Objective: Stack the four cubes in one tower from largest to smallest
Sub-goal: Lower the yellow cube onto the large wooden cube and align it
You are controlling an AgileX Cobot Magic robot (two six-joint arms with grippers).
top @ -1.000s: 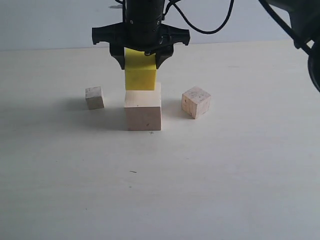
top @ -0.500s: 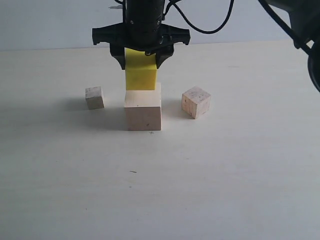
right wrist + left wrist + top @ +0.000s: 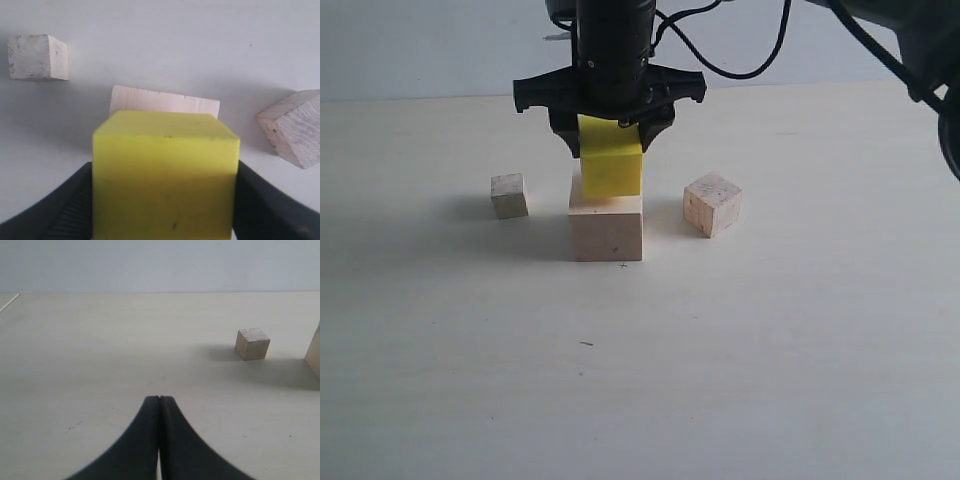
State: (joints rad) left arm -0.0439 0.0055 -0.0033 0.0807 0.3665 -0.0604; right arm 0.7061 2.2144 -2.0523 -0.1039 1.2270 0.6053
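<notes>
My right gripper [image 3: 610,138] is shut on the bright yellow cube [image 3: 611,160], its fingers pressed against two opposite sides. The yellow cube sits low over the large pale wood cube [image 3: 606,226], slightly turned, and seems to touch its top. In the right wrist view the yellow cube [image 3: 165,170] hides most of the large cube [image 3: 162,102]. The tiny wood cube [image 3: 508,195] lies to the left and the medium wood cube [image 3: 712,204] to the right, both on the table. My left gripper [image 3: 159,400] is shut and empty, with the tiny cube [image 3: 252,343] ahead of it.
The pale tabletop [image 3: 640,380] stretches wide in front of the cubes. Black cables [image 3: 740,55] hang behind the right arm. A dark arm part [image 3: 930,60] stands at the upper right corner.
My right gripper has come down and slightly to the right with the yellow cube, closing the gap to the large cube's top. The other cubes have stayed put.
</notes>
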